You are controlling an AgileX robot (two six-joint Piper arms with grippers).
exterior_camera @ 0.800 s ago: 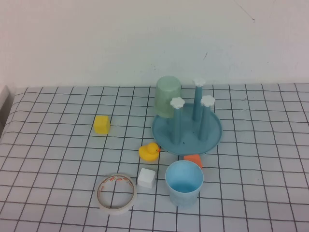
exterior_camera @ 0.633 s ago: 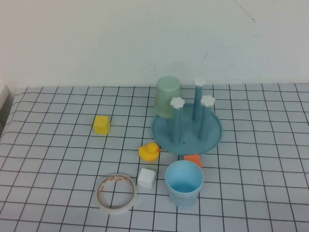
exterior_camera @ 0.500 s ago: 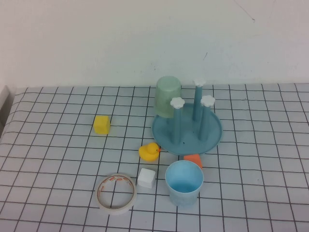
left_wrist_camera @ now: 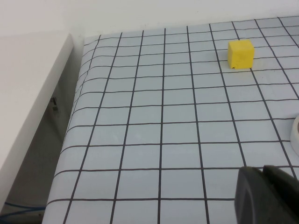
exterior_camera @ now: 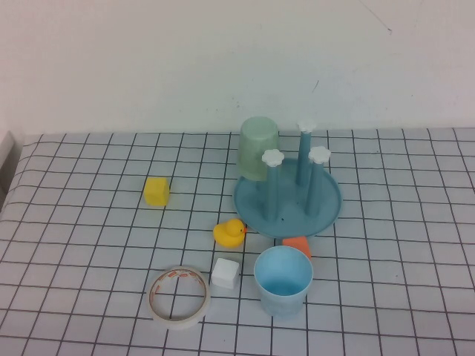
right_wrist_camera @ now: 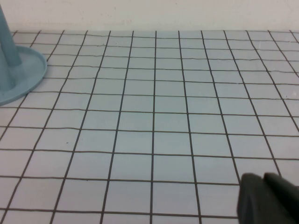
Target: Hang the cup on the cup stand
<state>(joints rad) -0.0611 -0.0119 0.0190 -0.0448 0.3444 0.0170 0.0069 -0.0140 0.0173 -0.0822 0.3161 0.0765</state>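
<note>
Cup stands upright at the worktop's near edge; I see the cup stand just beyond it. Both my left gripper and right gripper hover low, jaws closed, empty.

So the cup stand sits mid-bench, a bit toward the far edge. A second cup hangs upside down at the stand's 10 o'clock, on its rim side. The cup stands upright at the stand's 6 o'clock, near the front edge. A small block is wedged between the two, touching or nearly touching both. The duck is at the stand's 8 o'clock, just beside the rim. A cube sits at the cup's 9 o'clock, with the tape roll further out that way. Another cube lies well apart at the stand's 9 o'clock.

Left hand hovers over the bench's left part; right hand over the right part, both closed.
</note>
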